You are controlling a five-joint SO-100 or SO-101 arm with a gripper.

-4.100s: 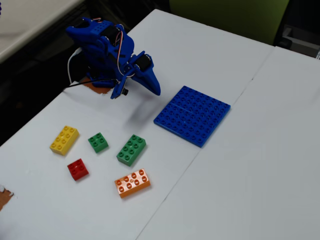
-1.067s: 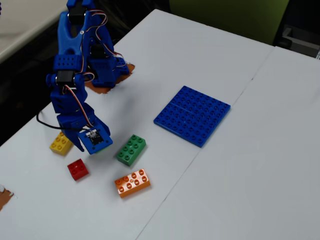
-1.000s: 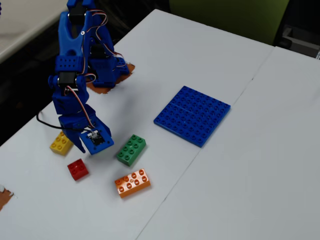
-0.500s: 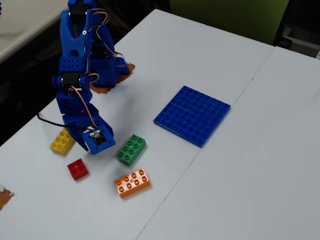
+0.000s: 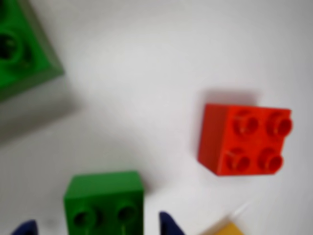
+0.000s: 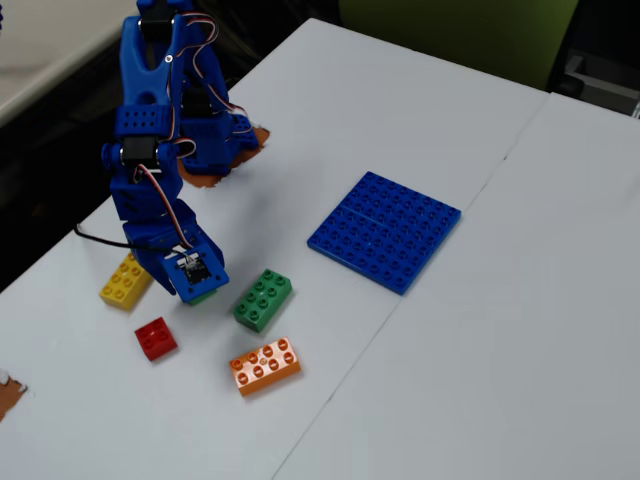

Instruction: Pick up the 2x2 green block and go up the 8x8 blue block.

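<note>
The gripper (image 5: 98, 227) is held open astride the 2x2 green block (image 5: 104, 201), so that it can be grasped on the desk (image 5: 161, 68).

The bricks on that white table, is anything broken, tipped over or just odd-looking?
Nothing stands out. The red brick, yellow brick, orange brick and longer green brick all sit studs up, loosely scattered. The blue plate lies flat, apart from them. The gripper straddles the small green block.
</note>
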